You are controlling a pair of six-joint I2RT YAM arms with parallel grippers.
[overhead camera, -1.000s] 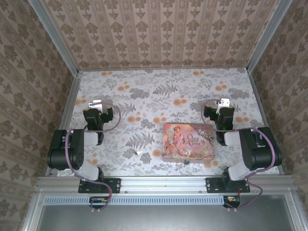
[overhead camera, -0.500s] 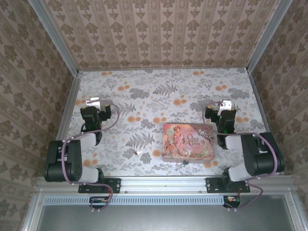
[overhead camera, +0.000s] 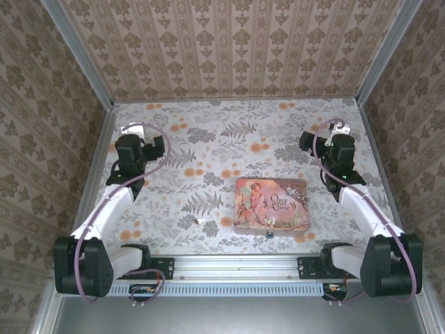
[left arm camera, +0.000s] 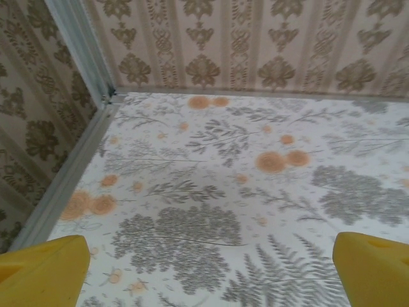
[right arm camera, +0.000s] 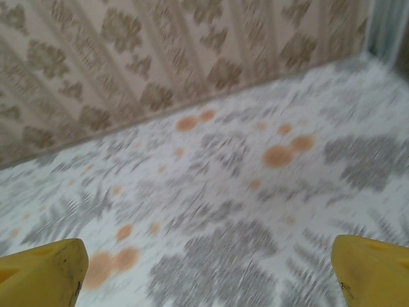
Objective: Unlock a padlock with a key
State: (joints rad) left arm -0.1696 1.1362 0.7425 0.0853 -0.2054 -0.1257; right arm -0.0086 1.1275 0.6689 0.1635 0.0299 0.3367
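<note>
Both arms reach toward the back of the bench (overhead camera: 215, 142), the left arm (overhead camera: 111, 202) along the left edge and the right arm (overhead camera: 365, 205) along the right. The left jaws are spread wide with nothing in them, just flowery bench top between the yellow fingertips (left arm camera: 45, 272). Same deal on the right: jaws wide apart and empty, though that wrist view is blurry. The tiny dark padlock (overhead camera: 270, 234) sits right against the near edge of the pink tin (overhead camera: 271, 204). The little silvery key (overhead camera: 198, 220) lies on the bench to the tin's left, well apart from both jaws.
</note>
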